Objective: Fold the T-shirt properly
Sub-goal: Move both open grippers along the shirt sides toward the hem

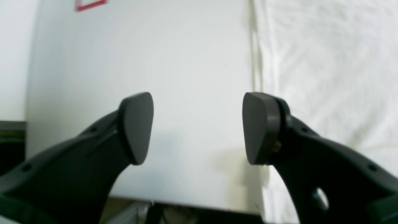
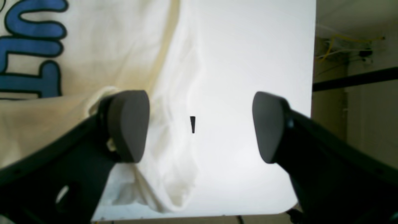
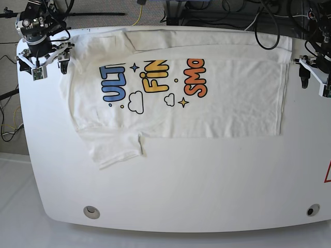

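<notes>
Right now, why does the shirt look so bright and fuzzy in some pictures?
Right wrist view: glare washes the T-shirt white on the table. Left wrist view: the left gripper looks soft, the cloth overexposed. Base view: even light, sharp print.

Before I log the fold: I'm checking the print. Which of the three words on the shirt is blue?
The word "ULT…", nearest the right end effector. The middle word is yellow and the third orange.

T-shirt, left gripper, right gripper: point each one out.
T-shirt (image 3: 232,98): base view, plain white body.
left gripper (image 1: 198,127): left wrist view, gap between open fingertips.
right gripper (image 2: 200,126): right wrist view, gap between open fingertips.
</notes>
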Robot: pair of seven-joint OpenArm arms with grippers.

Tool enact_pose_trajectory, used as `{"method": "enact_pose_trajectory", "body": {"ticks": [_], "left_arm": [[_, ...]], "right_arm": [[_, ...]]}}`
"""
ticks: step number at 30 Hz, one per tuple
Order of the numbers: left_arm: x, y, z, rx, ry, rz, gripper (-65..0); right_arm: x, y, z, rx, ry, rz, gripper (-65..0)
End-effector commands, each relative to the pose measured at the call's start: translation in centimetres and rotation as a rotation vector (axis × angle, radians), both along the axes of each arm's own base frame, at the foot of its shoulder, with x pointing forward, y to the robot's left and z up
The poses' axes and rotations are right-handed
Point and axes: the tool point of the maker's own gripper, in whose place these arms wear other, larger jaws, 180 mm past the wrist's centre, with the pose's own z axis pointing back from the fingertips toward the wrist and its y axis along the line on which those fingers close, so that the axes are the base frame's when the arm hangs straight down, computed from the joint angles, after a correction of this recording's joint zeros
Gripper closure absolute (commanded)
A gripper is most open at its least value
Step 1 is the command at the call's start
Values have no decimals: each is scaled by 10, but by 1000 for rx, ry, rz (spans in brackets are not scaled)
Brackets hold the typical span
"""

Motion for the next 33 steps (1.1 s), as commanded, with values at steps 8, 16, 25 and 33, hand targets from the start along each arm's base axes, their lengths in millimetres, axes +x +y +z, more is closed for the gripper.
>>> {"method": "enact_pose_trajectory", "body": {"ticks": [8, 16, 25, 33], "left_arm": [[12, -10, 13, -11, -73, -34, -406], [19, -17, 18, -31, -100, -41, -409], [28, -18, 23, -71, -126, -37, -412], [61, -7, 24, -139, -166, -21, -406]], "right_arm": [[5, -12, 18, -13, -66, -22, -491], [12, -4, 16, 9, -73, -3, -490], [32, 18, 13, 35, -93, 55, -494], [63, 14, 25, 38, -136, 42, -495]]}}
